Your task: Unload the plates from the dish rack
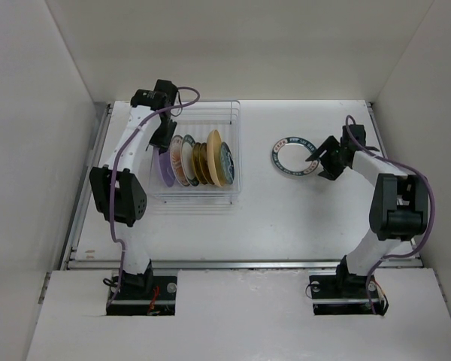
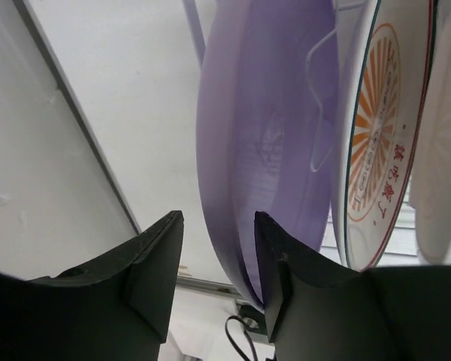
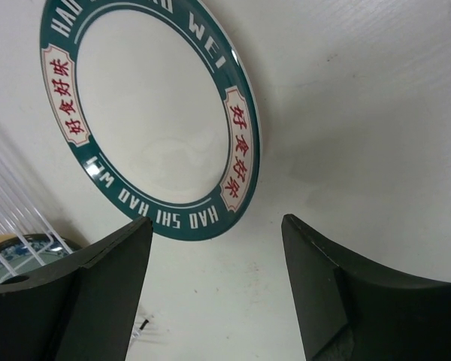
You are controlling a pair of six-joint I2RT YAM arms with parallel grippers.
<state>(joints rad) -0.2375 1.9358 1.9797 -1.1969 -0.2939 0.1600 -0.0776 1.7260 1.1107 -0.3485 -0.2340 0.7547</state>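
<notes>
The left gripper (image 2: 216, 226) hangs over the left end of the dish rack (image 1: 237, 150), its jaws partly open with the rim of the lavender plate (image 2: 286, 150) between them; a gap shows on the outer side, so nothing is clamped. The plate stands on edge, first in the row, with a white-orange patterned plate (image 2: 379, 128) crowding just beside it and a rack wire (image 2: 316, 98) crossing its face. Further along stand the brown-gold plate (image 1: 201, 162) and the yellow plate (image 1: 213, 150) (all upright, closely packed). Well to the right, the teal-rimmed plate (image 3: 158, 113) lies flat on the worktop (image 1: 286, 218), the right gripper (image 3: 218, 233) wide open and empty at its edge.
</notes>
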